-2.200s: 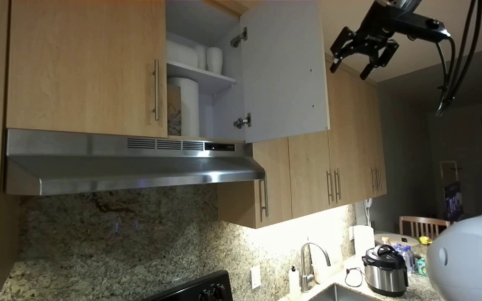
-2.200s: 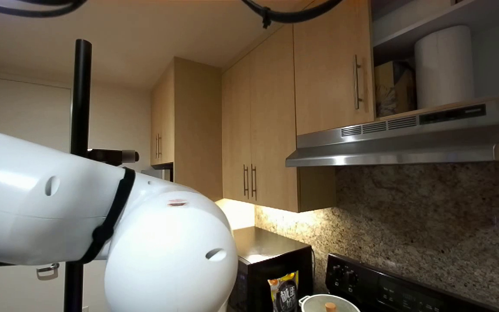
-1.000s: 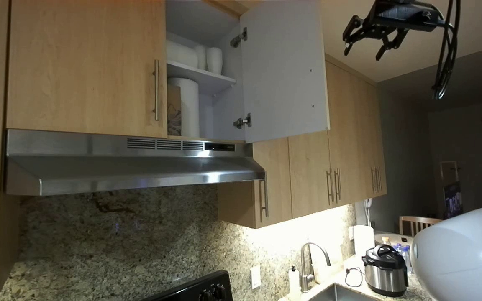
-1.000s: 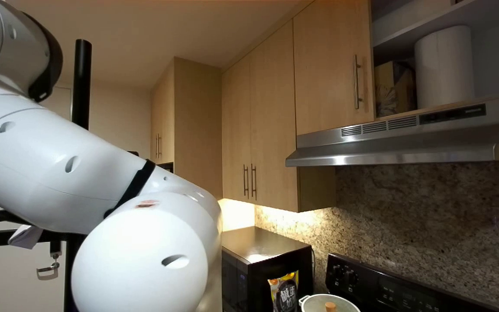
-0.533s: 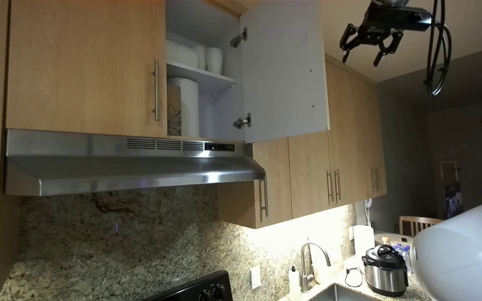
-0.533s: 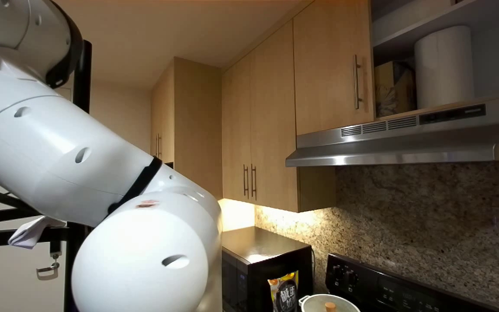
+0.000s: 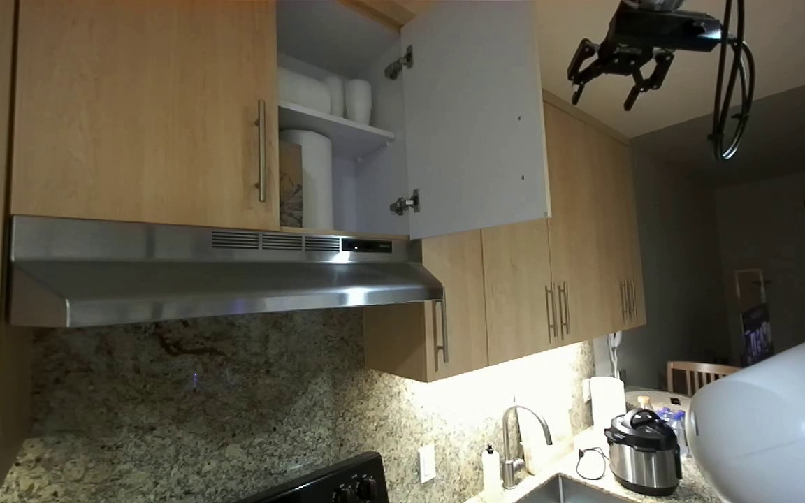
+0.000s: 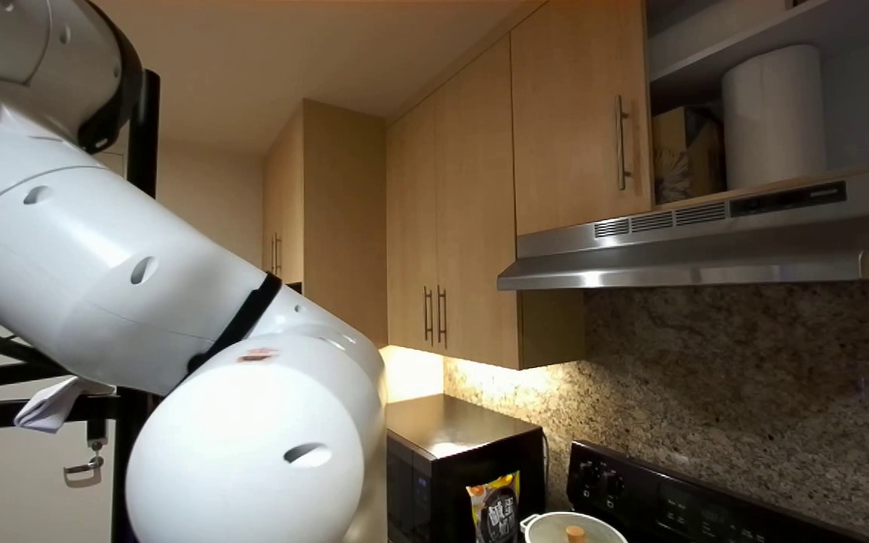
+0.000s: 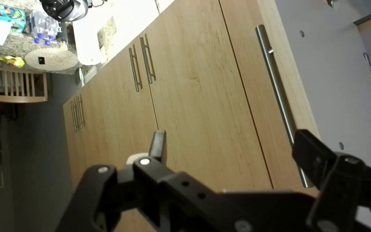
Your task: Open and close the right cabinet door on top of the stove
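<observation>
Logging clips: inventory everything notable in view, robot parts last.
hood: 1, steel, above stove
stove: 1, black, below hood
right door: 1, whitish inside, open above hood
left door: 1, wood, shut above hood
long doors: several, wood, beside hood
rolls: 2, white, cabinet and counter
microwave: 1, black, beside stove
bag: 1, yellow-black, by microwave
pot: 1, whitish, by stove
cooker: 1, silver-black, on counter
faucet: 1, steel, at sink
bottles: several, clear, on counter
arm: 1, white, foreground
tool: 1, black, open, by right door
</observation>
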Robot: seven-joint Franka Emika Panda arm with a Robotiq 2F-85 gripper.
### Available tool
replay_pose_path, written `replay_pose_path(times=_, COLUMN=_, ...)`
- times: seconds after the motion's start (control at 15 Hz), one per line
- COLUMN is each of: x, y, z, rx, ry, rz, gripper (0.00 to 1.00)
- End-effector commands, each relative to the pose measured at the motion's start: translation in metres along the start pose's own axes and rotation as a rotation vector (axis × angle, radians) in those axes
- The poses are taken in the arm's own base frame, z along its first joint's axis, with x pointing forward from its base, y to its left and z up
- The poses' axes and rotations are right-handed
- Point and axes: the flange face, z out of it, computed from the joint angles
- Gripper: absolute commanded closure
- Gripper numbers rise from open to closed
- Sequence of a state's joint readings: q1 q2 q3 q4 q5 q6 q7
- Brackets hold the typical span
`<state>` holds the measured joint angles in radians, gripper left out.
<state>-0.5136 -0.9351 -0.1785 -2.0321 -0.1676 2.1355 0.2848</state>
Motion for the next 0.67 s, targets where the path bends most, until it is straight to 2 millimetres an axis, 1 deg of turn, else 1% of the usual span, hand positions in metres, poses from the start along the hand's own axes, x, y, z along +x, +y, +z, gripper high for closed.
replay_pose_path(times=0.0, x=0.004, y=-0.005, z=0.0, rx=0.023, ry=-0.041, rz=-0.017, gripper=0.0)
replay_pose_path(times=0.07, x=0.005, y=-0.005, z=0.0, rx=0.026, ry=-0.041, rz=-0.01, gripper=0.0)
replay_pose_path(times=0.33, x=0.018, y=-0.007, z=0.011, rx=0.027, ry=-0.09, rz=0.003, gripper=0.0)
replay_pose_path(times=0.6, x=0.037, y=-0.008, z=0.025, rx=0.014, ry=-0.082, rz=0.031, gripper=0.0)
